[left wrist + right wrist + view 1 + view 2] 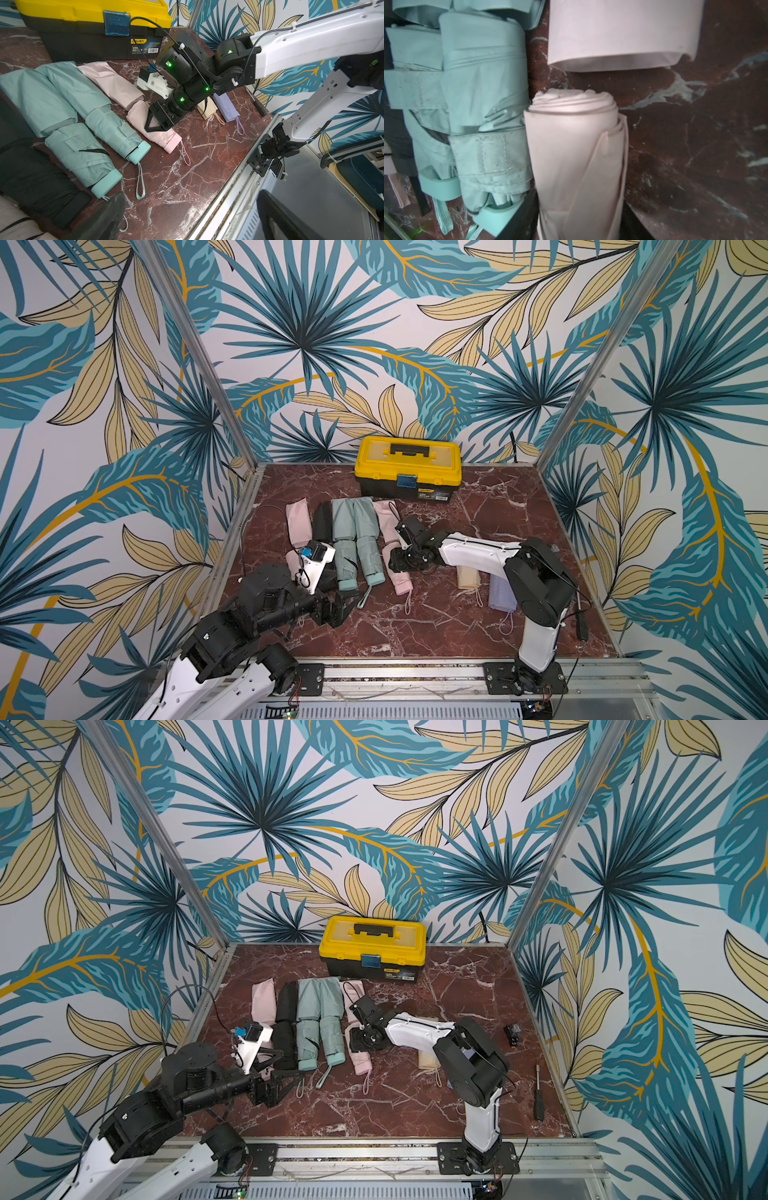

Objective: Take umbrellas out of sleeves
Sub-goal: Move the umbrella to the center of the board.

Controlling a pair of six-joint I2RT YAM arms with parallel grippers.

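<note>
Right tool [158, 124] straddles the pink umbrella [165, 137]; whether it bites yet, I can't tell. Left tool [286, 1083] gapes wide at seven o'clock. A loose pinch could slide off that slick fabric.

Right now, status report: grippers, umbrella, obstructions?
Left gripper open, empty. Right gripper straddles pink umbrella, grip unconfirmed. Umbrella clear of its sleeve. Mint umbrella close alongside.

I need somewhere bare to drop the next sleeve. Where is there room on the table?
Freest: the front strip of the table, between the wrist loops and the front rail. Also the back right corner, between the toolbox and the right wall. Crowded: the row from the leftmost pink sleeve to the pink umbrella, both arms over it.
</note>
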